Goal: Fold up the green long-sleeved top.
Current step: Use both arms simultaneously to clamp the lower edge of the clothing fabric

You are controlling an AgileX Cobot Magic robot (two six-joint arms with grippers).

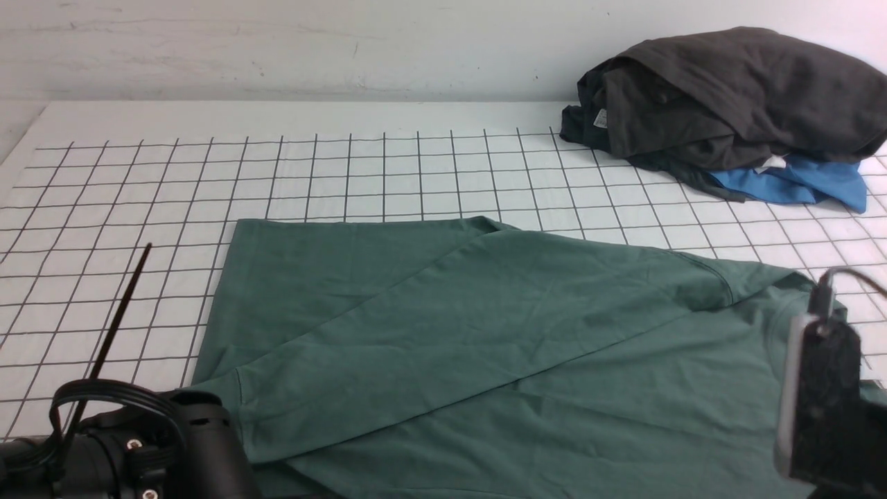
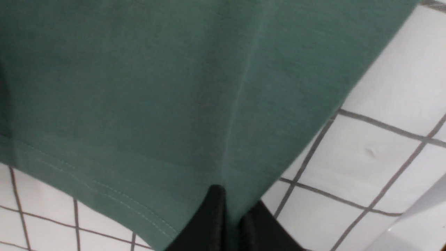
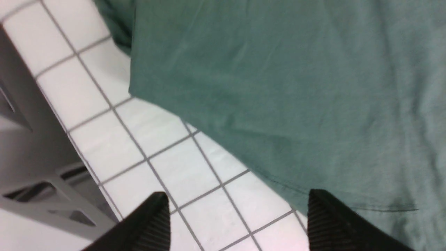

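The green long-sleeved top point(image 1: 485, 326) lies spread over the near half of the gridded table point(image 1: 346, 166), with one layer folded diagonally across its body. In the left wrist view my left gripper point(image 2: 235, 201) is shut on a pinch of the top's fabric point(image 2: 174, 87) close to the stitched hem. My right gripper point(image 3: 237, 197) is open over bare white grid, nothing between its fingers. The top's hemmed edge point(image 3: 278, 104) lies beside one of its fingertips point(image 3: 320, 209). In the front view only the arm bodies show, at the bottom left point(image 1: 138, 443) and bottom right point(image 1: 824, 402).
A dark charcoal garment point(image 1: 734, 97) is heaped on a bright blue garment point(image 1: 804, 184) at the back right corner. A thin black rod point(image 1: 118, 319) slants up from the left arm. The table edge and a grey frame point(image 3: 31, 167) lie close to the right gripper.
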